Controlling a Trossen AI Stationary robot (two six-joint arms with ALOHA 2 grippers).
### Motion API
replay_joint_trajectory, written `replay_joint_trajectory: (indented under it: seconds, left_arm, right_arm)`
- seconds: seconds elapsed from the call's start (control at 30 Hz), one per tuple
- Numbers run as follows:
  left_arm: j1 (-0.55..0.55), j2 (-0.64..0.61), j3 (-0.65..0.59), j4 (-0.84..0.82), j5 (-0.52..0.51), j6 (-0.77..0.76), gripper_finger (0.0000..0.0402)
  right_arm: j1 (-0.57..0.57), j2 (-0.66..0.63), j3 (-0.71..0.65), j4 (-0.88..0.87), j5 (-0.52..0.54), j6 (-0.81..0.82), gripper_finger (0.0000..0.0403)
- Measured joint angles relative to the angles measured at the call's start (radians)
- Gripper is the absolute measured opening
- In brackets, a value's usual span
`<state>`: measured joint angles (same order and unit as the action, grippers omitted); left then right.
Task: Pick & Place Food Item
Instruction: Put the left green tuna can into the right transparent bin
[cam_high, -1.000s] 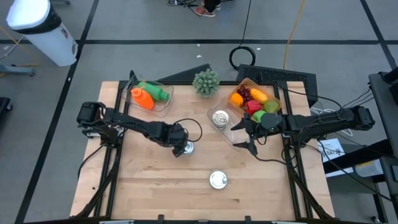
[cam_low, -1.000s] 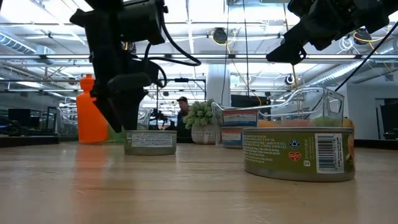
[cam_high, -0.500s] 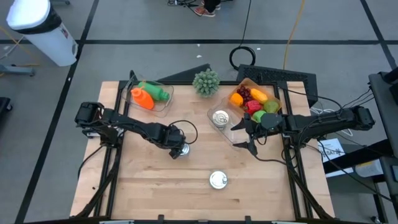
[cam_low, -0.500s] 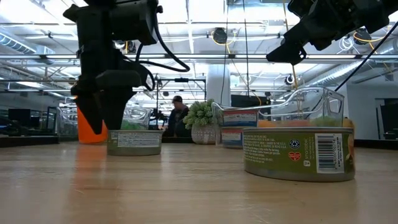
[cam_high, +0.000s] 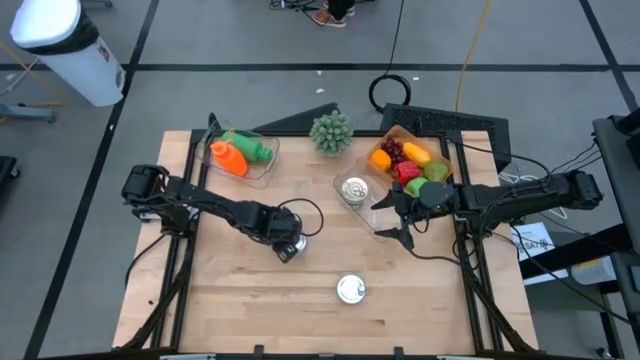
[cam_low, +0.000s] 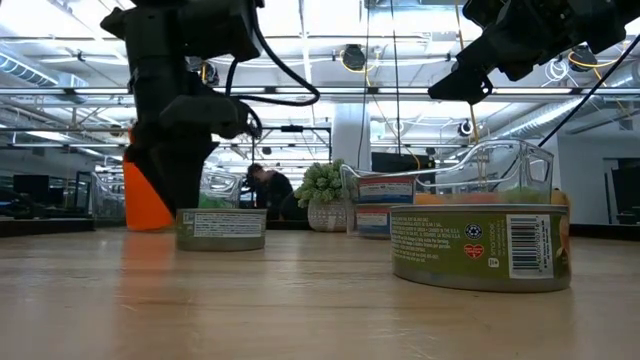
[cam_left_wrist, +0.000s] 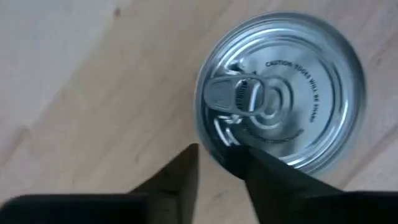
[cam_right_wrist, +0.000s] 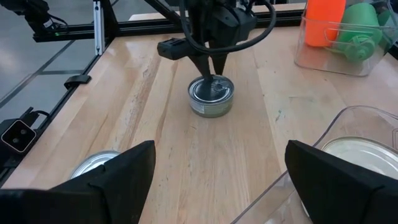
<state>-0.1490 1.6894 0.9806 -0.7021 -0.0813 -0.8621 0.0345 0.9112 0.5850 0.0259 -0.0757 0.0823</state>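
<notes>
Silver can (pull-tab up) — left gripper fingers narrowed over its rim, grip unclear

A small green potted plant stands at the worktop's far edge; a white bin sits on the floor.

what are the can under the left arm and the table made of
Can: looks like bare shiny metal, with a mirror-like ribbed lid and pull tab, plus a printed, probably paper, label around its side. Table: pale wood, with visible grain and plank seams, in a matte finish.
</notes>
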Motion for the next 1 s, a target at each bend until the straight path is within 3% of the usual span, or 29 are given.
replay_joint_trajectory:
  seconds: [0.17, 0.3, 0.6, 1.0]
  left_arm:
    - [0.010, 0.001, -0.001, 0.074, -0.042, 0.063, 0.0055]
    - [0.021, 0.001, 0.000, 0.085, -0.035, 0.086, 0.0013]
    - [0.021, -0.001, 0.005, 0.065, -0.132, 0.125, 0.0003]
    - [0.021, -0.005, 0.023, 0.201, -0.127, 0.226, 0.0001]
  right_arm:
    - [0.000, 0.000, 0.000, 0.000, 0.000, 0.000, 0.0338]
    - [0.000, 0.000, 0.000, 0.000, 0.000, 0.000, 0.0338]
    - [0.000, 0.000, 0.000, 0.000, 0.000, 0.000, 0.0338]
    - [0.000, 0.000, 0.000, 0.001, 0.000, 0.000, 0.0338]
